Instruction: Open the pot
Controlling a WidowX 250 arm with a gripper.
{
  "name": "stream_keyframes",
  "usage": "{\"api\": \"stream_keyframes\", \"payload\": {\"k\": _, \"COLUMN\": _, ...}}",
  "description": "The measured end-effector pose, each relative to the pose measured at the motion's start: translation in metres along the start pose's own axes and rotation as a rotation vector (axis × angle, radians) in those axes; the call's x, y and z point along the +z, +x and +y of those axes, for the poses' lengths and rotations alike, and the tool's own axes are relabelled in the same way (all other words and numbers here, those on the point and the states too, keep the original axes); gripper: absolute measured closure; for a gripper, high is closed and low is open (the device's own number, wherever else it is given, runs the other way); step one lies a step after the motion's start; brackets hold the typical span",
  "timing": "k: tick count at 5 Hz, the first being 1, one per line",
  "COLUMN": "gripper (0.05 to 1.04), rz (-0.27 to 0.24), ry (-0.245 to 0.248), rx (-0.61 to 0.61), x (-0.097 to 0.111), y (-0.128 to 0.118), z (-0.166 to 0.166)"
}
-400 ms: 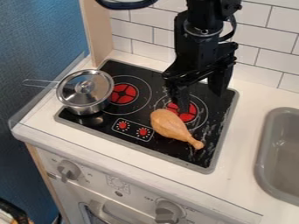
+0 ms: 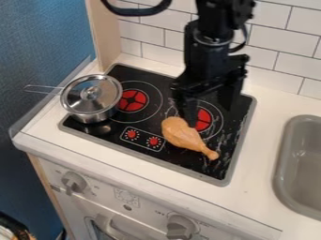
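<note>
The gripper hangs with its fingers spread apart over the right burner, a drumstick just in front. To the left of the left burner, the pot sits with its lid on.

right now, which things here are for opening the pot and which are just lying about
For the job:
- metal pot, on the stovetop's left side
- its lid, still on
- gripper, over the stovetop

Just there:
- toy drumstick, on the stovetop
- grey sink, off to the right
</note>
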State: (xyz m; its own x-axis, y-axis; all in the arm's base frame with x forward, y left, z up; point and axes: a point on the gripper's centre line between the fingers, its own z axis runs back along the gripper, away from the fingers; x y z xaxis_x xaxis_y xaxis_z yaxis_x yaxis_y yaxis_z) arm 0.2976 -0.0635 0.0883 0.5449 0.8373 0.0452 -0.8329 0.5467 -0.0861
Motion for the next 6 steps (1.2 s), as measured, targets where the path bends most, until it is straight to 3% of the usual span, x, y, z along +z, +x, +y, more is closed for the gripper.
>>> {"api": "stream_keyframes", "payload": {"k": 1, "gripper": 0.082, "rz": -0.034, "ry": -0.011, "rx": 0.063, "x": 0.004, "y": 0.016, "z": 0.006}}
{"api": "stream_keyframes", "payload": {"k": 2, "gripper": 0.083, "rz": -0.131, "ry": 0.029, "rx": 0.195, "x": 0.007, "y": 0.048, "z": 0.025}}
{"api": "stream_keyframes", "payload": {"k": 3, "gripper": 0.082, "rz": -0.152, "ry": 0.036, "rx": 0.345, "x": 0.008, "y": 0.081, "z": 0.047}}
{"api": "stream_keyframes", "payload": {"k": 6, "gripper": 0.083, "rz": -0.176, "ry": 0.053, "rx": 0.711, "x": -0.001, "y": 0.150, "z": 0.105}}
